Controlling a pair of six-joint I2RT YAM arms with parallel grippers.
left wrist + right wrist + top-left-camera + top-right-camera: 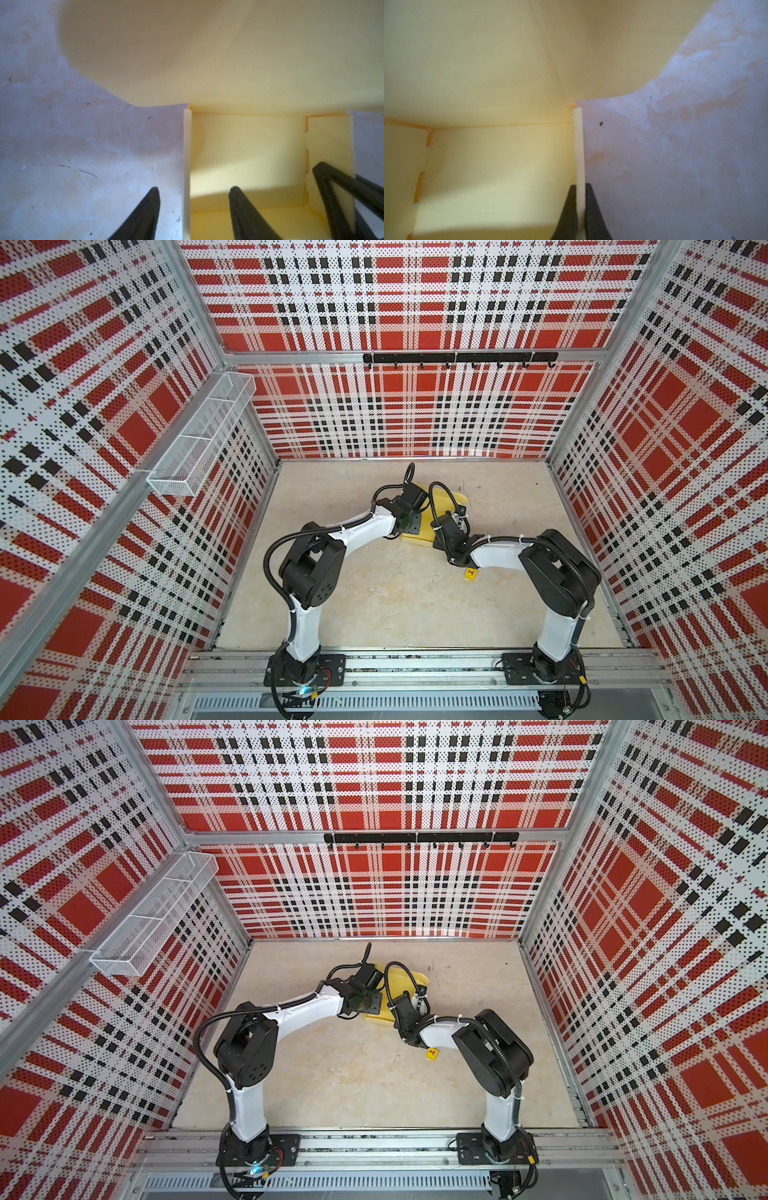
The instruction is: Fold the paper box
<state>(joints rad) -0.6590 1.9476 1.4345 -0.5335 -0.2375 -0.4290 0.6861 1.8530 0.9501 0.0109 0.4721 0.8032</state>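
paper box sits on the bench between the two grippers, mostly hidden under the wrists in both top views. Tray part is formed: floor flat and both side walls upright. The big rounded lid flap rises just ahead of the fingertips and isn't folded over yet.

right gripper is clamped on the top edge of its side wall, one finger inside the box and one outside.
left gripper is partly open and straddles the opposite wall. No contact that I can see; one finger is over the bench, the other inside the box.

My read: right anchors, left is free to go for the flap.
- Hold the right pinch steady. An outward pull would likely splay the wall and stress the slots.
- Lift left straight up off its wall, no side sweep. Card looks thin and would buckle.
- Get left behind the flap and push near the crease, toward the grippers.
- Risk: the ungripped wall may lean out.

yellow cube lies on the near side of the right gripper, well apart from the box. Ignore it.
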